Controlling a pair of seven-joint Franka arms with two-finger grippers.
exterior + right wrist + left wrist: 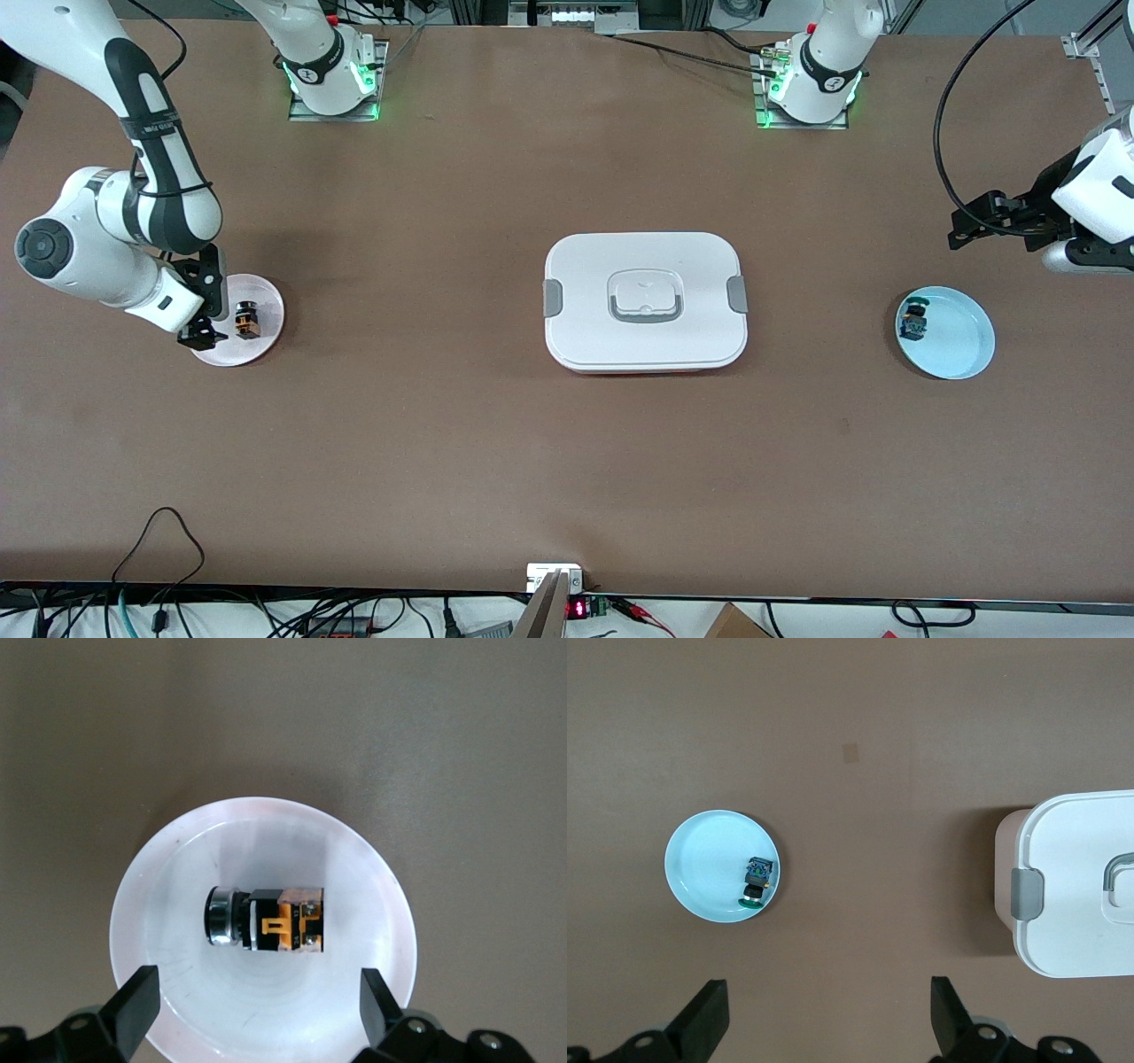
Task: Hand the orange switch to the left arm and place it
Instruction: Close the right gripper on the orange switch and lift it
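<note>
1. My right fingers [257, 1010] stand spread wide and hold nothing; they hang just above the pink plate [177, 877] at the right arm's end of the counter [443, 443].
2. The orange switch [266, 920] lies on its side in the middle of that plate, between my two right fingertips and a little ahead of them, touching neither.
3. Its long axis runs across the gap from one fingertip toward the other, metal-ringed round end at one side, orange block at the other.
4. My left fingers [828, 1028] are equally wide and empty, over bare counter near the blue plate [700, 868] with its teal-and-blue switch [757, 881].
5. The box [645, 301] sits mid-counter between the plates.
</note>
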